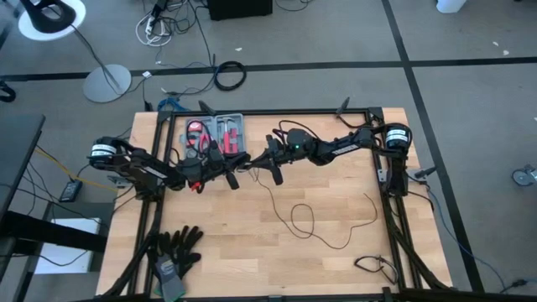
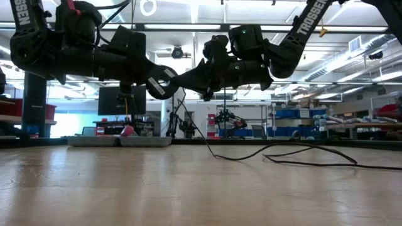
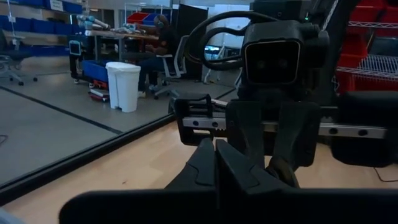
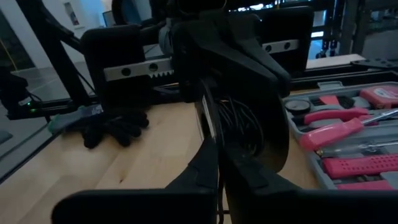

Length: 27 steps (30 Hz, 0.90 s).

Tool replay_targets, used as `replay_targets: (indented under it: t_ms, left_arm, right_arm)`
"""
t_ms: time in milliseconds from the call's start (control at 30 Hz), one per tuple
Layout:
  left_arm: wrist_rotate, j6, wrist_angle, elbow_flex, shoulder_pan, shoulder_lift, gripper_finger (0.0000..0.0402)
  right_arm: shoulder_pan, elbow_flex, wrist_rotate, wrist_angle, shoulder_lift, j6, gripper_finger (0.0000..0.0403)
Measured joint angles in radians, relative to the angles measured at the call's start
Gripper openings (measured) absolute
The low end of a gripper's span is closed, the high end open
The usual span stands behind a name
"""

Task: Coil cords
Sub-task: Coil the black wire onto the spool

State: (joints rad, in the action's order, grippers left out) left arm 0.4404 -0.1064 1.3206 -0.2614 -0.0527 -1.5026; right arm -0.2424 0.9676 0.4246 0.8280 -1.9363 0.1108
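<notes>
The two arms are meeting nose to nose above the far middle of the desk [image 1: 252, 252]. The left gripper [image 1: 237, 170] is reaching from the left with its jaws closed together, and a small bundle of coiled black wire is sitting between them in the right wrist view. The right gripper [image 1: 258, 163] is coming from the right, and its jaws are also pressed shut, right at the tips of the left one.

The cords [image 1: 315, 220] are hanging down from the place where the two grippers are meeting. From there the thin black wire is running toward the near right and is lying on the wood in one loose loop and a long open curve.

A grey case of red hand tools [image 1: 215, 137] is lying open at the far side, just behind the left gripper. A pair of black gloves [image 1: 176, 245] is resting at the near left corner.
</notes>
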Motion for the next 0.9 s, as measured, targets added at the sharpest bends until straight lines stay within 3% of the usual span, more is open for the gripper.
replay_targets:
  t_ms: [333, 733, 900]
  left_arm:
    - [-0.007, -0.081, -0.021, -0.002, -0.001, 0.000, 0.0022]
    - [-0.011, -0.084, -0.034, -0.003, -0.001, 0.006, 0.0096]
    - [-0.050, -0.083, -0.079, 0.017, 0.001, 0.066, 0.0108]
  right_arm:
    - [0.001, 0.000, -0.004, -0.014, 0.000, 0.001, 0.0003]
    - [0.000, -0.001, 0.013, -0.037, -0.001, 0.019, 0.0001]
    - [-0.002, -0.001, 0.007, -0.061, -0.001, 0.023, 0.0001]
